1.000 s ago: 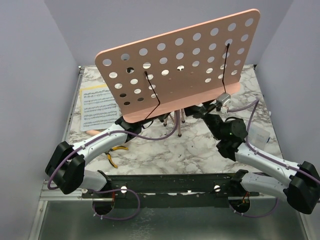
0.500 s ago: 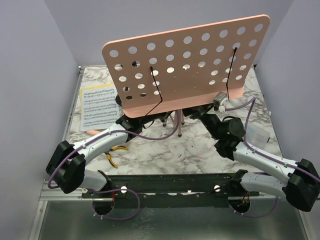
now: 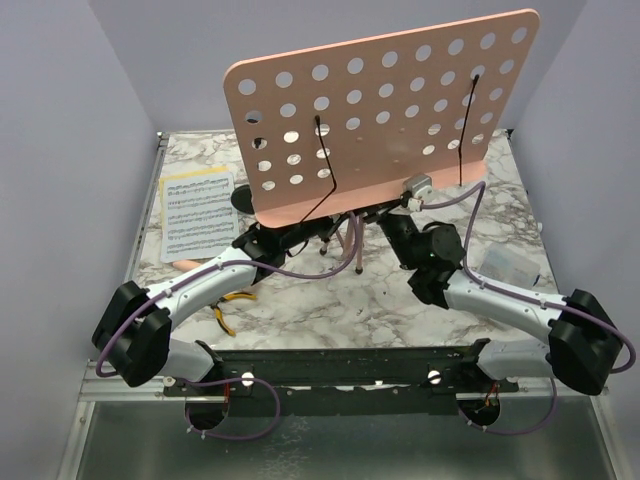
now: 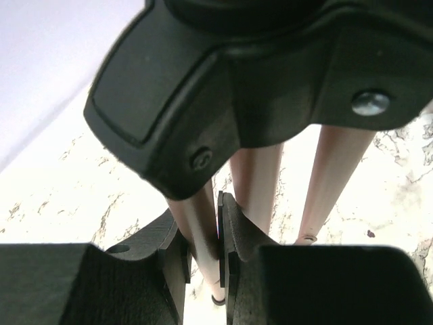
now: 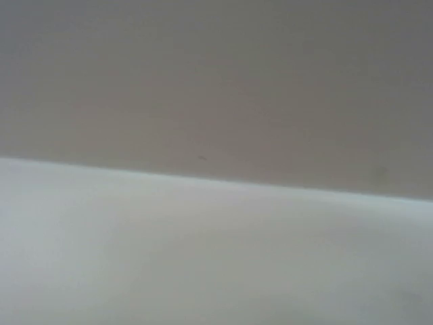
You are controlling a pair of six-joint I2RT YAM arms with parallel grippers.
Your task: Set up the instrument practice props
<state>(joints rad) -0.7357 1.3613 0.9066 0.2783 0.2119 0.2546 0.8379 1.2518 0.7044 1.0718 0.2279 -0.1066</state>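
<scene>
- Already the desk [image 3: 380,110] is up on its tripod [image 3: 352,240] in the middle of the bench [image 3: 330,310]. It stands steeply tilted above both arms. I judge the stand mostly raised but not yet settled, since both arms are at it.
- The left fingers [image 4: 222,237] are clamped on one pink leg [image 4: 197,220] just under the black hub [image 4: 223,88]. They are nearly closed, with only the thin tube between them.
- The right fingers [image 3: 403,208] reach in at the desk's lower edge and are mostly hidden by it. The right wrist view is a grey blur, so I cannot tell how wide they stand or whether they hold anything.
- The sheets [image 3: 197,210] lie flat on the bench to the left of the stand, not on the desk. Placing them looks like a step left to do.
- A dark round base [image 3: 243,200] peeks out by the desk's left edge and is probably the mic stand. A beige strip [image 3: 185,263] beside the left arm may be the microphone, though too little shows to be sure. Neither looks set up.
- The pliers [image 3: 228,300] and the clear box [image 3: 505,265] lie off to either side.
</scene>
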